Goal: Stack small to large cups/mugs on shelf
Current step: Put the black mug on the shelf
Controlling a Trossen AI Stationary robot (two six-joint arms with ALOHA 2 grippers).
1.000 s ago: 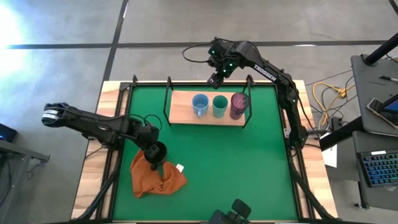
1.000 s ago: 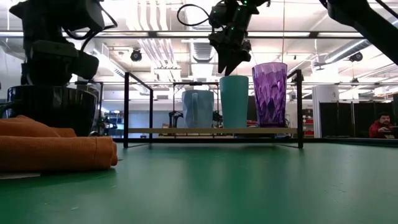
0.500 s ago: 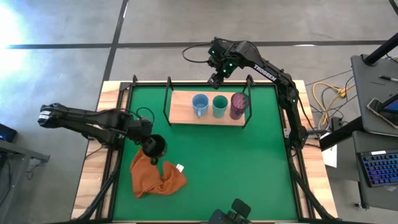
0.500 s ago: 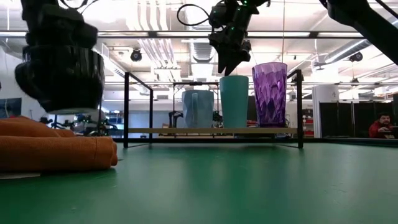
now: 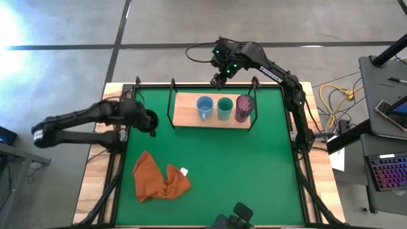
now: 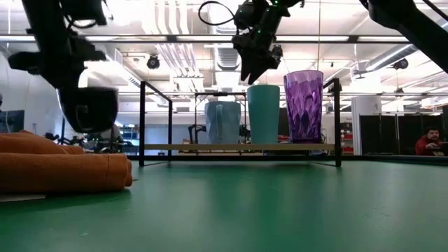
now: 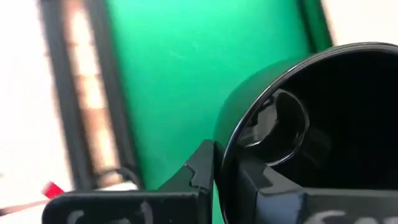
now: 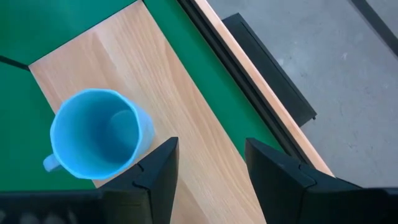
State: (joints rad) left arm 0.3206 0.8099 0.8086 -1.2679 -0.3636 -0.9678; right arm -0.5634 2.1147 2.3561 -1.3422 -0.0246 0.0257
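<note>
The black mug [image 5: 150, 123] hangs over the green mat's left side in my left gripper [image 5: 145, 121], which is shut on it; it also shows in the low view [image 6: 89, 110]. The light blue mug [image 5: 204, 107], the teal cup [image 5: 224, 108] and the purple tumbler [image 5: 245, 107] stand in a row on the wooden shelf [image 5: 186, 113]. My right gripper [image 5: 219, 79] is open and empty in the air over the shelf's far edge. In its wrist view it [image 8: 211, 171] looks down on the blue mug [image 8: 93, 134]. My left gripper holds the black mug by its rim wall [image 7: 225, 152], with one finger [image 7: 200, 168] outside and one finger [image 7: 264, 180] inside the mug. The mug [image 6: 89, 110] hangs below the gripper, lifted clear of the mat and the cloth.
A crumpled orange cloth [image 5: 159, 179] lies on the green mat [image 5: 254, 172] at the near left. The shelf's black frame posts [image 6: 142, 122] rise at its ends. The board's left end [image 5: 181, 109] beside the blue mug is bare.
My left gripper has lifted the black mug off the orange cloth and carried it up and toward the table's far edge, closer to the shelf's left end. The cloth has stayed where it was.
</note>
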